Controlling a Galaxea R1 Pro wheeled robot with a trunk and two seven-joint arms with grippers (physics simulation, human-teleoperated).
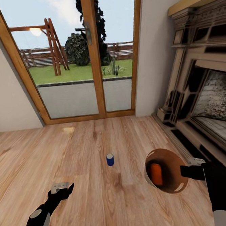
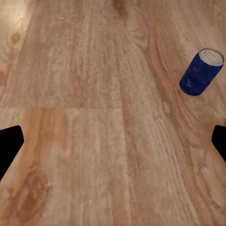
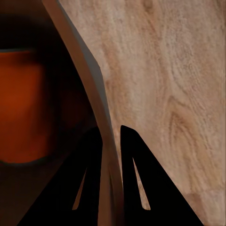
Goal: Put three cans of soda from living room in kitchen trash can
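The right end effector (image 3: 111, 141) pinches the trash can (image 1: 149, 178) rim, a grip plain in the right wrist view. One orange can (image 1: 156, 174) lies inside; one blue can (image 1: 110, 159) stands on the wood floor (image 1: 99, 202) ahead of the released left end effector (image 1: 61, 187).

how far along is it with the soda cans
One orange can already lies inside the trash can, whose rim the right gripper is pinching. The blue can stands on the wood floor, untouched, ahead of the open left gripper. A third can isn't visible, and the bin is in the living room.
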